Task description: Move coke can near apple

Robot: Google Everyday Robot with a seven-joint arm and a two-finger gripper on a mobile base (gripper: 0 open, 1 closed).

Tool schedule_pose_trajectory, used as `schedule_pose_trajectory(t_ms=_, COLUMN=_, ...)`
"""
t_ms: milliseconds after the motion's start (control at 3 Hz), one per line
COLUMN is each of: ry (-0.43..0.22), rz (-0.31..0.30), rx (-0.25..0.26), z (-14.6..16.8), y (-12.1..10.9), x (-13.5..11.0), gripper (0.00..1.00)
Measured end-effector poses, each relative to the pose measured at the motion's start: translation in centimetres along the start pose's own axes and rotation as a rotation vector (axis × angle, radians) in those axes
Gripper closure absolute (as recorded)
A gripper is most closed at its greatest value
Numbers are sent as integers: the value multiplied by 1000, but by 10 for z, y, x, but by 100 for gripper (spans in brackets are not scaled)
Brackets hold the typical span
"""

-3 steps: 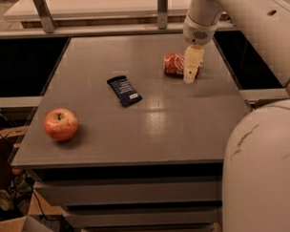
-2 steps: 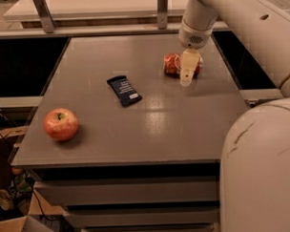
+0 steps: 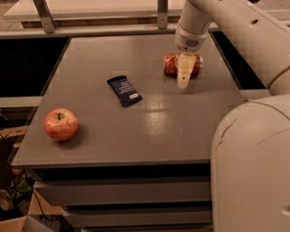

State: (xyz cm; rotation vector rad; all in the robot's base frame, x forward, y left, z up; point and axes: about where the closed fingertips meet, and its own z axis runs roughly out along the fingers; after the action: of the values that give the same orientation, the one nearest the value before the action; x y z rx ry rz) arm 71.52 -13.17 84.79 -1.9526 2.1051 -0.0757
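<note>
The coke can (image 3: 170, 64) lies on its side at the far right of the grey table (image 3: 150, 132), red-orange with a silver end. My gripper (image 3: 183, 74) hangs from the white arm directly over and in front of the can's middle, hiding part of it. The apple (image 3: 61, 124), red with yellowish patches, sits near the table's front left corner, far from the can.
A flat dark blue snack wrapper (image 3: 124, 90) lies between the can and the apple, left of the table's middle. My white base (image 3: 256, 166) fills the lower right. A rail with metal posts (image 3: 43, 16) runs behind the table.
My gripper has moved a little left and lower, from the can's right end to over its middle. The can, wrapper and apple have not moved.
</note>
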Motion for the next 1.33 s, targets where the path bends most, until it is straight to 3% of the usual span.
schedule_pose_trajectory(t_ms=333, ry=-2, rz=-7, rx=2, z=0, y=-1, x=1, gripper=18)
schedule_pose_trajectory(t_ms=1333, ry=-11, rz=-20, rx=19, z=-15, y=3, x=3, gripper=87)
